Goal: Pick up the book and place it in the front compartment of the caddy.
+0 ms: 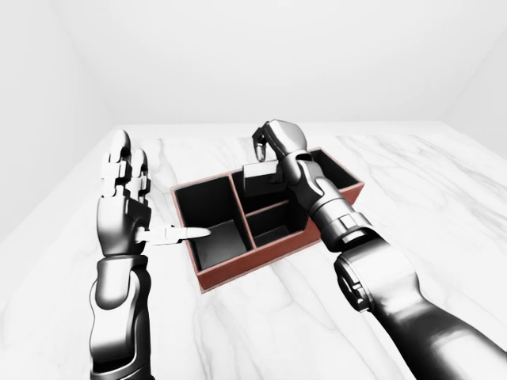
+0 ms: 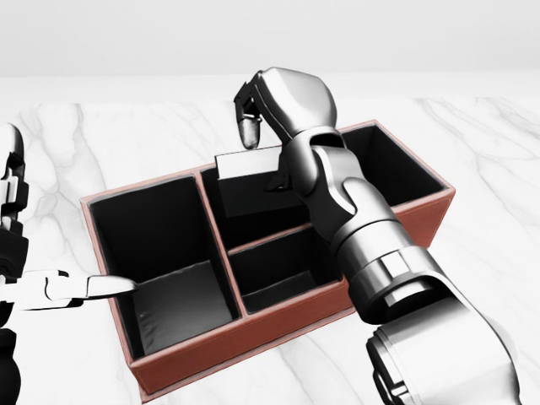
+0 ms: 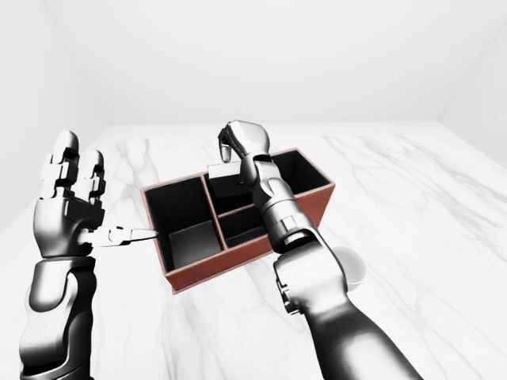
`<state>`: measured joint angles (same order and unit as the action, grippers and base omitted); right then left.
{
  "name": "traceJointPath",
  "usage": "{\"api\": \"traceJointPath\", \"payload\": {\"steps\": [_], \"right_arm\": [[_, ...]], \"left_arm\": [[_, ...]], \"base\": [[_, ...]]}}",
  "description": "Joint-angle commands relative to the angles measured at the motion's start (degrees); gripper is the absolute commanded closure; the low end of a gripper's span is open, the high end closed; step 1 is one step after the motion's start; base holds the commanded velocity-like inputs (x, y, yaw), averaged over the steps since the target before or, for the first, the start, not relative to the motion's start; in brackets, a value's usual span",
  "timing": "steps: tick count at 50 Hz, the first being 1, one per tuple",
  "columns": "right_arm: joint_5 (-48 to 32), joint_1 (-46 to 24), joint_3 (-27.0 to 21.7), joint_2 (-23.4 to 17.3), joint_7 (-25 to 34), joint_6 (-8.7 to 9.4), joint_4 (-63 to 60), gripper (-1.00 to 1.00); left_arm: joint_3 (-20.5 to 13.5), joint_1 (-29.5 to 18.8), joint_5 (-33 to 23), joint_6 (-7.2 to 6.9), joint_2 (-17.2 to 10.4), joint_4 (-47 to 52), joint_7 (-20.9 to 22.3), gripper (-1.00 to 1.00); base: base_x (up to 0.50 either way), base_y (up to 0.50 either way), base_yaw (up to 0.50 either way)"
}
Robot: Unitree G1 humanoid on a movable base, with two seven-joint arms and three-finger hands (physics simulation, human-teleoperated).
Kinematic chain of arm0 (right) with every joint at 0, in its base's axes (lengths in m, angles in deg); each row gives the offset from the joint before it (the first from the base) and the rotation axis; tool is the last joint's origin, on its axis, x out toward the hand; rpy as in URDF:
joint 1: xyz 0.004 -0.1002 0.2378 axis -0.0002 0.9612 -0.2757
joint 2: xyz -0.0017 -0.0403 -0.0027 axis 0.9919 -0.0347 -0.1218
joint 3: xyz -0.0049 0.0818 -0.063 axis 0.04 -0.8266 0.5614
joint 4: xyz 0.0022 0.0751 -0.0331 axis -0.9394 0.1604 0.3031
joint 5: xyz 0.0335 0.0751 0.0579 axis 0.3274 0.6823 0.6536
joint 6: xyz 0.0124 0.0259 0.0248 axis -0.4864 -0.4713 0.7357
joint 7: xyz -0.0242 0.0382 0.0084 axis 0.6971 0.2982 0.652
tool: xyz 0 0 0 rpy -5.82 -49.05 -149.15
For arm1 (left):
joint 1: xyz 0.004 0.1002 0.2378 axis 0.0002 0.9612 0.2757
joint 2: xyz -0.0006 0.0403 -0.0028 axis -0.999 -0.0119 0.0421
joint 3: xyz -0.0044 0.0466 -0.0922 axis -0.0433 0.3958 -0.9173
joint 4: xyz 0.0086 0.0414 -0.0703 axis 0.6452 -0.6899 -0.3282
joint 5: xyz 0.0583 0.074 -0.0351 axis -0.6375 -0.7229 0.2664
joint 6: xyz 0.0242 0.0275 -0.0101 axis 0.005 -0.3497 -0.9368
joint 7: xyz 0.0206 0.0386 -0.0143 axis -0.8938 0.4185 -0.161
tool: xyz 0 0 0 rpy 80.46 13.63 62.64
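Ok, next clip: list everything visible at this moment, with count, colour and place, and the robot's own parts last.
caddy: one, reddish-brown walls with black inside, several compartments, on the marble top, centre of the head view.
book: one, dark cover with pale edge, held upright over the caddy's upper middle compartment.
round white object: one, white, on the marble top by the caddy's near right corner in the right-eye view, mostly hidden by the right arm; cannot tell what it is.
marble top: one, white with grey veins, under everything.
left hand: one, silver-grey, raised open left of the caddy, thumb pointing toward it.
right hand: one, silver-grey, fingers closed on the book's top.
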<state>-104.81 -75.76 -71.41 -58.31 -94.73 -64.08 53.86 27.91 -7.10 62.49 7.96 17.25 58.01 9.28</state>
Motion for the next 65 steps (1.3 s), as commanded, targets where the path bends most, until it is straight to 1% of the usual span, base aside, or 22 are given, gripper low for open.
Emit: {"api": "traceJointPath", "payload": {"steps": [1,31,47,65], "right_arm": [[-0.1,-1.5,-1.4,0.2,-1.4,0.00,0.3,1.00],[-1.8,-2.3,-1.0,0.8,-4.9,0.00,5.1,1.00],[-2.8,-2.5,-0.8,2.1,-5.3,0.00,5.8,1.00],[-3.3,-2.4,-0.9,1.8,-6.3,0.00,7.6,1.00]], "left_arm": [[-0.1,0.0,0.2,0.00,0.0,0.3,0.0,-0.99],[0.1,0.1,0.0,0.00,0.1,-0.3,0.0,-1.00],[0.1,0.4,0.1,0.00,0.2,0.7,0.1,-1.00],[0.3,0.3,-0.1,0.00,0.2,0.3,0.1,-0.99]], "base": [[0.00,0.00,0.00],[0.00,0.00,0.00],[0.00,0.00,0.00],[0.00,0.00,0.00]]}}
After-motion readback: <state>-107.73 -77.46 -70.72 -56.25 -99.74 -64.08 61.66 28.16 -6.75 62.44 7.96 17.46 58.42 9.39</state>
